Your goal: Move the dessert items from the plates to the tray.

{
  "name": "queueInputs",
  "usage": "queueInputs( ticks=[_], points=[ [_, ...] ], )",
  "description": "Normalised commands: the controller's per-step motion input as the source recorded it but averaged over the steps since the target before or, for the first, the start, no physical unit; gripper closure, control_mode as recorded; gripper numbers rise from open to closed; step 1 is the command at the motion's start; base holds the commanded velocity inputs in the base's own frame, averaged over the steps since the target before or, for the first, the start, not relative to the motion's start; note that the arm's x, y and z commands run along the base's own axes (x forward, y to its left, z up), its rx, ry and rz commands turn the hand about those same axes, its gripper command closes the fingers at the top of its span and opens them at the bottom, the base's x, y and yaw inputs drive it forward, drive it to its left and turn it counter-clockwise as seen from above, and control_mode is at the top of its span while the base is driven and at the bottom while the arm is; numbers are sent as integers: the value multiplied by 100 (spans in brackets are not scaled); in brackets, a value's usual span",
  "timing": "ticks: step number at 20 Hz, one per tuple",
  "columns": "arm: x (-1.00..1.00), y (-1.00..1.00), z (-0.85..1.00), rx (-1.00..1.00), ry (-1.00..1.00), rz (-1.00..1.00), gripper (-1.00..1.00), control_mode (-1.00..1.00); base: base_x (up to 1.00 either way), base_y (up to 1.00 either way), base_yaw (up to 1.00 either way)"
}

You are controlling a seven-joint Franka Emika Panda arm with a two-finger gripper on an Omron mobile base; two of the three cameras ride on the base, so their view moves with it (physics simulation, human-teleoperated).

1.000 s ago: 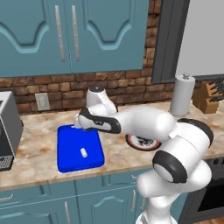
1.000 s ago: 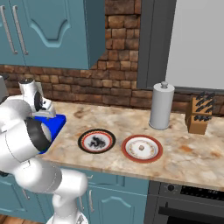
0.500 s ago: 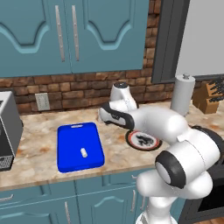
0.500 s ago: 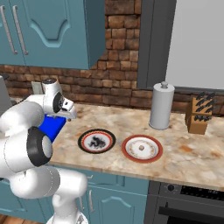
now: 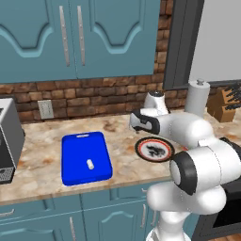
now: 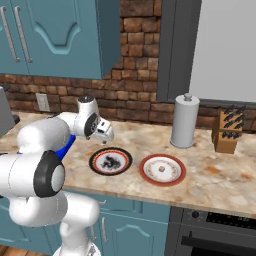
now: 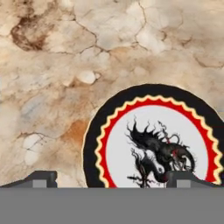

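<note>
The blue tray (image 5: 87, 157) lies on the counter with one pale dessert item (image 5: 90, 164) on it. To its right sits the black-rimmed plate (image 5: 154, 149) (image 6: 110, 161), its dark-patterned centre bare. Further right, the white red-rimmed plate (image 6: 162, 169) carries the other dessert item (image 6: 161, 169) at its middle. My gripper (image 5: 135, 127) (image 6: 105, 136) hangs open above the counter, just behind the black-rimmed plate's left edge, holding nothing. In the hand view the gripper (image 7: 111, 179) looks down on that plate (image 7: 94, 135), with one fingertip over bare counter and the other over the plate.
A paper towel roll (image 6: 184, 120) and a knife block (image 6: 227, 131) stand at the back right. A grey appliance (image 5: 7, 141) sits at the counter's left end. A stove (image 6: 220, 225) adjoins the counter on the right. Brick wall and blue cabinets rise behind.
My arm has swung right, from above the tray to above the black-rimmed plate's edge. The dessert item stays on the tray. The gripper has stayed open.
</note>
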Motion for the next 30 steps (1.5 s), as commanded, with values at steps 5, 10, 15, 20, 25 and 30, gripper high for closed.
queueInputs(
  ticks=[5, 10, 15, 20, 25, 30],
  points=[
    [0, -100, 26, 0, -1, -6, -100, -100, 0, 0, 0],
    [0, -100, 35, 0, 0, -9, -100, -100, 0, 0, 0],
    [0, -100, -1, -5, -4, -8, -100, -100, 0, 0, 0],
    [0, -100, -19, -6, -2, -8, -100, -100, 0, 0, 0],
    [-4, -100, -84, -1, 1, -9, -100, -100, 0, 0, 0],
    [-4, -88, -86, 0, 12, -16, -100, -100, 0, 0, 0]
  ],
)
